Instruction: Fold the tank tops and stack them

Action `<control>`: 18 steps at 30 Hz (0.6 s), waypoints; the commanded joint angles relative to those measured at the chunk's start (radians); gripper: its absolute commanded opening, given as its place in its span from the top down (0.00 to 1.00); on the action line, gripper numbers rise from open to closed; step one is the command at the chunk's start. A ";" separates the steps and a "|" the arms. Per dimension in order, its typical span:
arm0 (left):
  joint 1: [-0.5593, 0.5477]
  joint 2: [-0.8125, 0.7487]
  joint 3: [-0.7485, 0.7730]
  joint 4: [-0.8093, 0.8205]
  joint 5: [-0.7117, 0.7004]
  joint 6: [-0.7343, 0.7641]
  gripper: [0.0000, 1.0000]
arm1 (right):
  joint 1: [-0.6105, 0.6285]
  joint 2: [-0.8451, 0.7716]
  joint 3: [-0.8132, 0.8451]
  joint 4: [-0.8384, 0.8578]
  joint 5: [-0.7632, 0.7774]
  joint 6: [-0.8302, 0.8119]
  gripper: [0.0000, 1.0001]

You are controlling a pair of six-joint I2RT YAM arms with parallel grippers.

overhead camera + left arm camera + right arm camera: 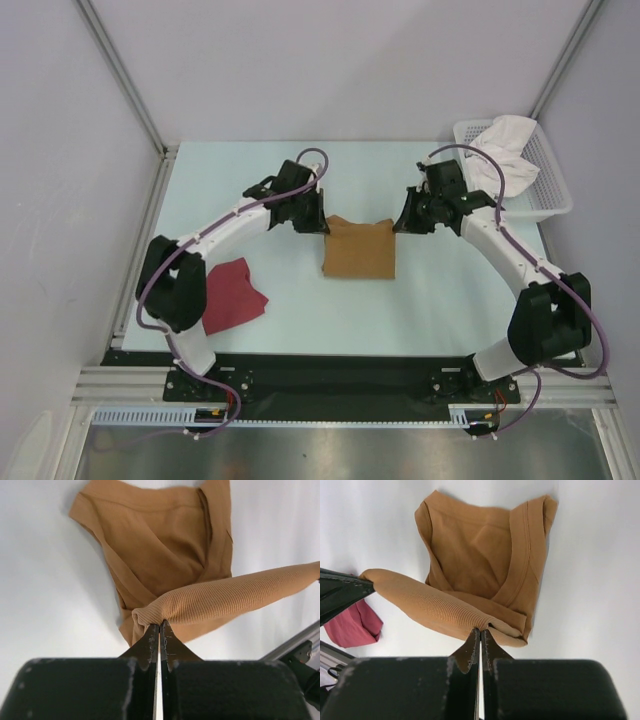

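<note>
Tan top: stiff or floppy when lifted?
Probably floppy: the tan top stretches as a rolled band between the left end effector and right end effector, the rest lying limp below. Likely light, being thin ribbed knit.

We bow both white, black-jointed arms inward from the lower corners of the top view: left arm, right arm. Our left gripper and right gripper face each other near centre frame, each with jaws pinched tight on the tan-brown ribbed tank top.
</note>
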 commanded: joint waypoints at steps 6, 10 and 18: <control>0.054 0.156 0.172 -0.038 0.025 0.042 1.00 | -0.060 0.185 0.148 0.078 -0.061 -0.021 1.00; 0.079 0.219 0.238 -0.058 0.020 0.053 1.00 | -0.069 0.260 0.194 0.090 -0.060 -0.009 1.00; 0.100 0.377 0.403 -0.089 0.026 0.054 0.99 | -0.102 0.423 0.312 0.129 -0.041 0.023 1.00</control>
